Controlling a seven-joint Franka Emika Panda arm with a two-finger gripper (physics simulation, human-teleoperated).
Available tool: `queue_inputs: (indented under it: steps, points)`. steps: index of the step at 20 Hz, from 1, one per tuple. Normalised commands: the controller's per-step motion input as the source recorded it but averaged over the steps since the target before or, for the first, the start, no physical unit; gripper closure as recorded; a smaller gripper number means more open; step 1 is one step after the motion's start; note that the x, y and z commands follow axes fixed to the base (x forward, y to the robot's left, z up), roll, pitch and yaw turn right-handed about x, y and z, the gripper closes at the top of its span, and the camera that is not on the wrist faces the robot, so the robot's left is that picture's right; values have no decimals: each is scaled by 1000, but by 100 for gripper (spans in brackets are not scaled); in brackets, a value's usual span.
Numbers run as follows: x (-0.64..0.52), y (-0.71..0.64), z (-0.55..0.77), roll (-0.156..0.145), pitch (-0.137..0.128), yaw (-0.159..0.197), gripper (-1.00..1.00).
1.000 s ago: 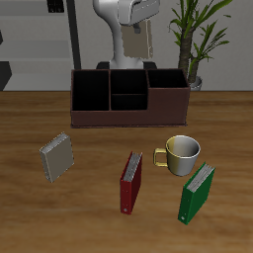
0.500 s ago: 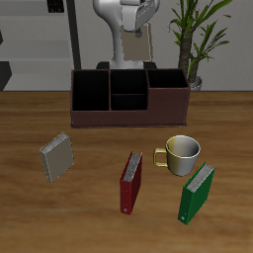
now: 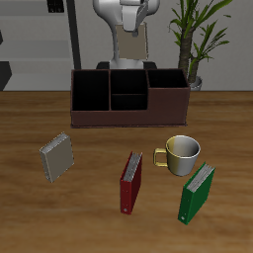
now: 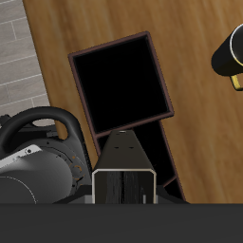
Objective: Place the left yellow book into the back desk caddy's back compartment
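Observation:
My gripper (image 3: 132, 14) is shut on the left yellow book (image 3: 131, 42), a thin grey-tan hardcover. The book hangs upright in the air above and behind the back desk caddy (image 3: 128, 111), a long low dark-brown box. In the wrist view the book's edge (image 4: 123, 173) points down toward the caddy, with one large dark bin (image 4: 121, 81) just beyond it and the divided middle section partly hidden behind the book. The near-identical second grey-tan book (image 3: 56, 156) lies on the table in front of the caddy.
A red book (image 3: 130, 183), a green book (image 3: 196, 193) and a pale mug (image 3: 183, 155) sit nearer the table's front edge. The mug also shows in the wrist view (image 4: 233, 52). A potted plant (image 3: 198, 40) stands behind the caddy's end. The robot base (image 4: 33, 161) is close by.
The gripper has turned the held book and shifted it slightly sideways above the caddy. Nothing on the table has moved.

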Motion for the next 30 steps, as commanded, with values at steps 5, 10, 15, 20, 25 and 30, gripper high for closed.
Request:
queue_inputs:
  steps: [5,10,15,20,25,30]
  points:
    - [-62,-50,10,-21,5,101,100]
    - [34,-105,54,-9,-24,115,100]
    - [51,-130,4,-24,-21,72,100]
    - [62,0,-86,19,2,95,100]
    - [77,18,63,16,-37,60,100]
    - [42,38,-80,8,5,18,100]
